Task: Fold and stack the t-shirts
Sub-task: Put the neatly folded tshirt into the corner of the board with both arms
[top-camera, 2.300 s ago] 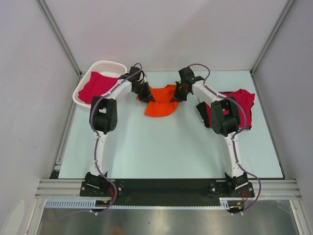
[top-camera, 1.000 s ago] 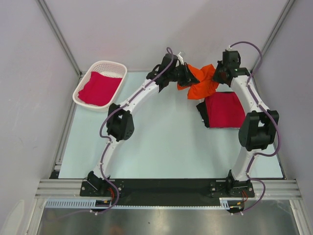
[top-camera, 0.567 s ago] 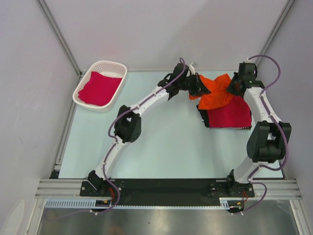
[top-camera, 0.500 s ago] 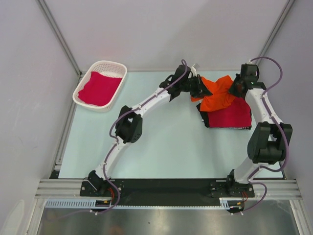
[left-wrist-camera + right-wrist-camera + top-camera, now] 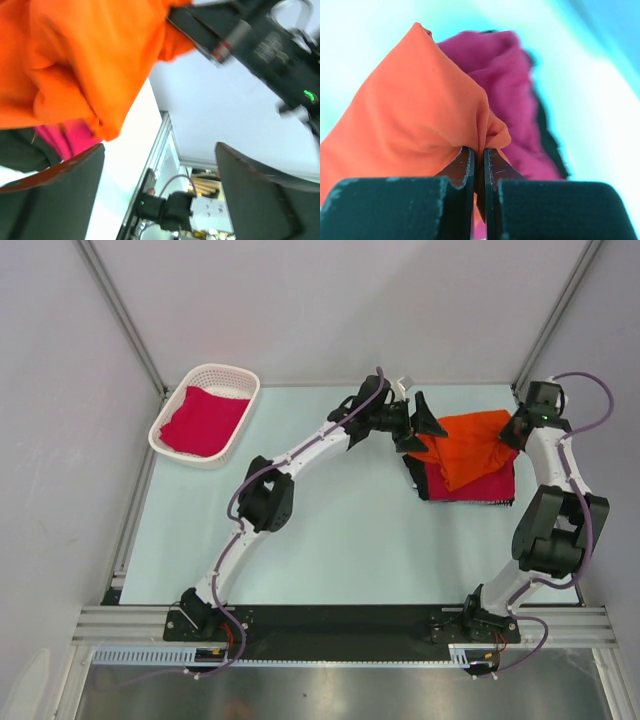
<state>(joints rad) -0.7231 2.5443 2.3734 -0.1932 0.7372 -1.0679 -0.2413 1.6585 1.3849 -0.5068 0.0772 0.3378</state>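
Note:
The orange t-shirt [image 5: 470, 448] lies draped over a folded crimson t-shirt [image 5: 482, 488] at the right of the table. My left gripper [image 5: 422, 430] stands open at the orange shirt's left edge, nothing between its fingers [image 5: 55, 200]; the orange t-shirt [image 5: 75, 60] hangs just beyond them, above a strip of the crimson t-shirt [image 5: 65, 142]. My right gripper [image 5: 512, 433] is shut on the orange shirt's right edge. In the right wrist view the right gripper [image 5: 480, 157] pinches a fold of the orange t-shirt [image 5: 415, 105], with the crimson t-shirt [image 5: 510, 80] behind. Another crimson t-shirt [image 5: 203, 418] lies in the basket.
The white lattice basket [image 5: 172, 410] stands at the far left corner. A dark cloth edge [image 5: 412, 475] shows under the left side of the crimson shirt on the right. The frame's posts and walls stand close behind the right arm [image 5: 552, 530].
Both arms carried the orange shirt to the right, over the folded crimson shirt. The left gripper has opened and let go of it; the right gripper still holds its edge.

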